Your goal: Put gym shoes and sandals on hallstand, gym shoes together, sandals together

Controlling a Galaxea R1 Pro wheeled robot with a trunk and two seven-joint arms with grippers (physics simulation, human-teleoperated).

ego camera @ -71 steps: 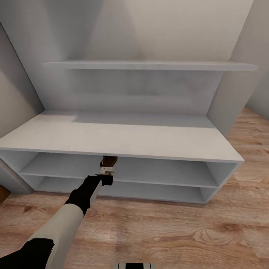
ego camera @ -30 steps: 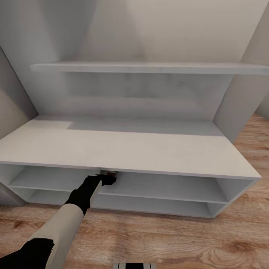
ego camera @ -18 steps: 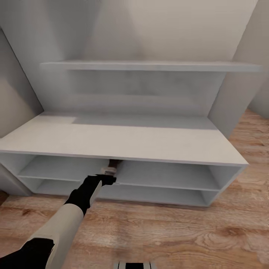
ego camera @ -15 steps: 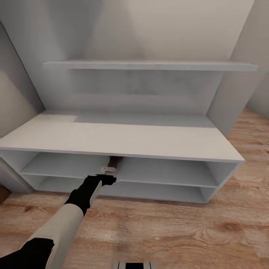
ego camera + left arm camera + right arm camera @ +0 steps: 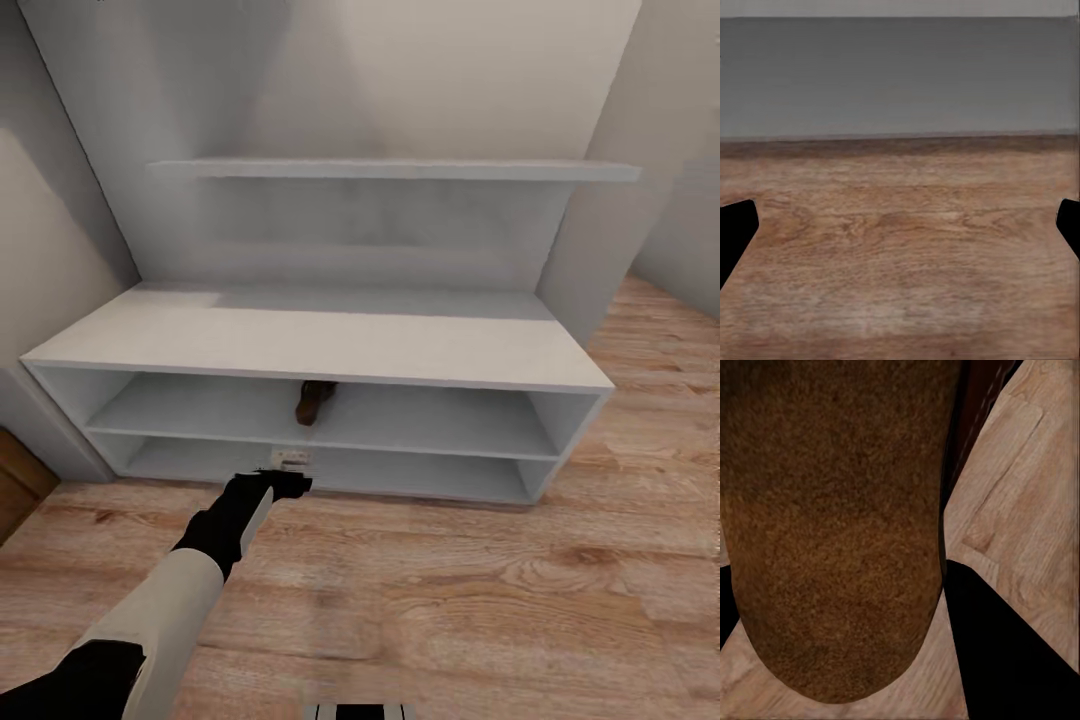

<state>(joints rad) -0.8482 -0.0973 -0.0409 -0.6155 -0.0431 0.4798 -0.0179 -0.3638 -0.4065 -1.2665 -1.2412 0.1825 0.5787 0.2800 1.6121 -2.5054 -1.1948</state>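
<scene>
Sandal [image 5: 313,401] was seen lying on the hallstand's [image 5: 330,345] middle tier, frame centre. Left hand [image 5: 291,467] was spread wide before it, empty. Another sandal [image 5: 832,525] was pinched by the right hand [image 5: 847,607].

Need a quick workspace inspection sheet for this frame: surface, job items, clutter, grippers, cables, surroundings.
Surface: wood-plank corridor floor, bare where visible.
Job's things: one brown sandal lies on the upper tier of the hallstand base, apart from the left gripper. Right wrist view shows a brown sole-like object close up, over the planks.
Clutter: nothing seen.
Grippers: left gripper in front of the rack's lower tier, open and holding nothing, fingertips wide apart. Right gripper: holding a sandal.
Cables: nothing seen.
Surroundings: pale walls, one upper shelf.
</scene>
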